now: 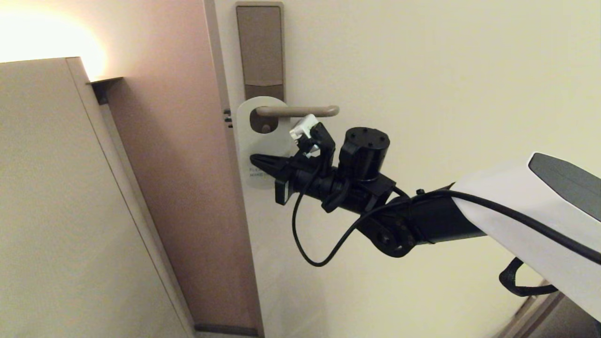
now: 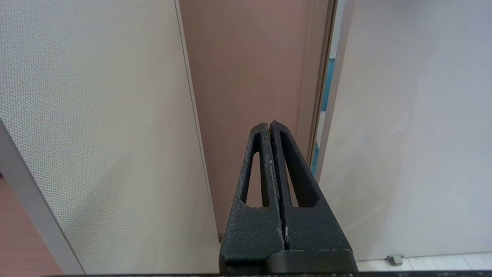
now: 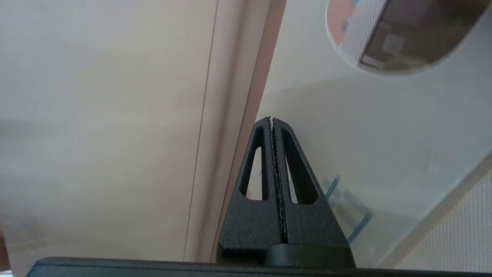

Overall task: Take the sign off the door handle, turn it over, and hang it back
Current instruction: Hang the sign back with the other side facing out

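The sign [image 1: 248,141] hangs on the door handle [image 1: 300,111] by its oval hole, white side out, with faint print near its lower end. My right gripper [image 1: 254,160] reaches in from the right and lies across the front of the sign's lower half, shut, with nothing between its fingers. In the right wrist view the shut right gripper [image 3: 271,120] points along the sign [image 3: 365,127], whose oval hole shows at the far end. My left gripper [image 2: 269,125] shows only in the left wrist view, shut and empty, facing the gap beside the door.
A tall brown lock plate [image 1: 259,47] sits above the handle on the cream door [image 1: 422,70]. A brownish wall strip [image 1: 178,164] and a pale panel [image 1: 56,211] stand to the left. My right arm's cable [image 1: 300,234] loops below the wrist.
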